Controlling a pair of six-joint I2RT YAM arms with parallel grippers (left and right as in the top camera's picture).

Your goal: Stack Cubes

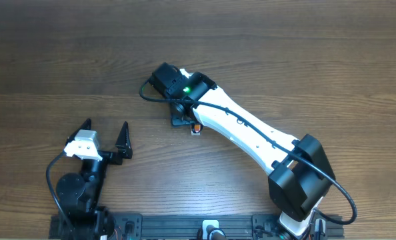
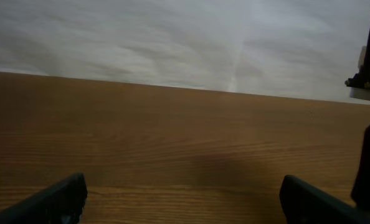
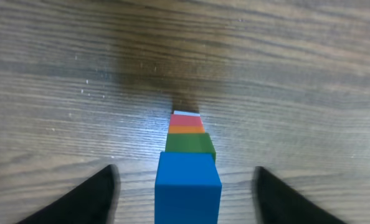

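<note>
Right wrist view: cube stack (image 3: 188, 162) upright on surface (image 3: 309, 74). Blue cube (image 3: 188, 190) on top, then green cube (image 3: 190, 143), orange cube (image 3: 186, 130), red cube (image 3: 186, 121), white cube (image 3: 186, 114) as sliver at bottom. Right jaws spread, one each side of stack, not touching it. Top view: stack near surface middle, under right arm (image 1: 245, 127). Left jaws spread wide, toward front-left corner, well apart from stack.

The right arm (image 1: 251, 133) runs from the lower right of the frame up to the centre, the right claw (image 1: 183, 119) pointing down at the wooden surface (image 1: 318, 53). An orange-red and white sliver of the cubes (image 1: 196, 129) peeks out beside it. At lower left, the left claw (image 1: 106, 133) sits with its fingers spread wide.
</note>
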